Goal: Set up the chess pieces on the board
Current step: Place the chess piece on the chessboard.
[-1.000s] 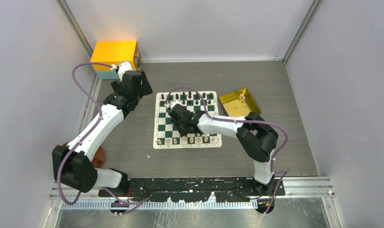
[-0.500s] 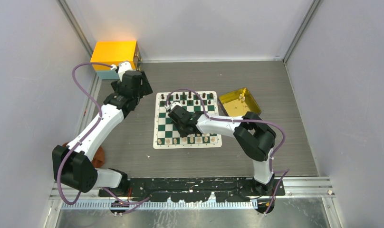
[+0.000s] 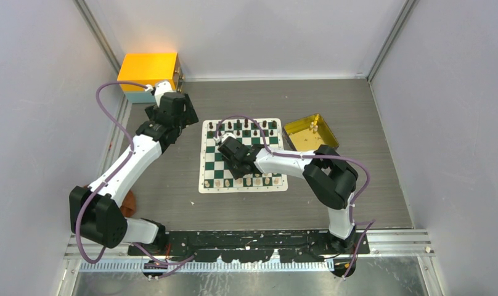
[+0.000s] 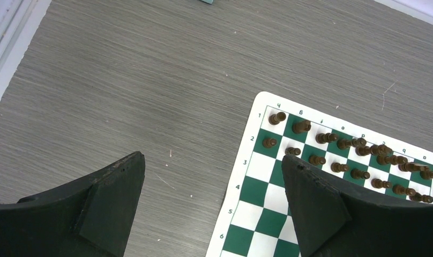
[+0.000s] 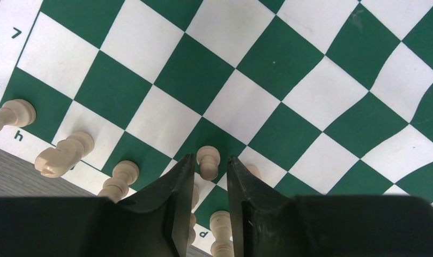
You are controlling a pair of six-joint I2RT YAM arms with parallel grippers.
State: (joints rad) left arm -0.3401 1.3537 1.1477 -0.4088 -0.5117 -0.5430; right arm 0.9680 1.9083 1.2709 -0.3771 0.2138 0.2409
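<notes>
A grey wood-grain table (image 3: 172,197) sits between plain pale walls (image 3: 31,92), with an orange box (image 3: 149,65) in the upper left corner of the top view. The board (image 3: 217,155) lies at the middle of the frame. Dark pieces (image 3: 246,126) stand along its upper edge and pale pieces (image 3: 249,181) along its lower edge. Just right of the board's upper corner is a gold tray (image 3: 294,131), and a couple of pale figures stand in it. The left arm (image 3: 132,160) reaches up the left side and ends over bare table, left of the board. The right arm (image 3: 283,161) stretches leftward across the board, its head low over the lower middle squares.

In the left wrist view the table fills most of the frame. The board's corner enters from the lower right, and the dark pieces stand there in two slanting rows. The left gripper (image 4: 213,160) has its fingers spread wide with nothing between them.

In the right wrist view green and white squares fill the frame. The right gripper (image 5: 208,166) sits at bottom centre, its fingers parted and straddling a pale pawn (image 5: 208,159), with a thin gap showing on each side of it. That pawn stands upright near the board's edge. More pale pieces stand at lower left, among them a knight (image 5: 61,155).
</notes>
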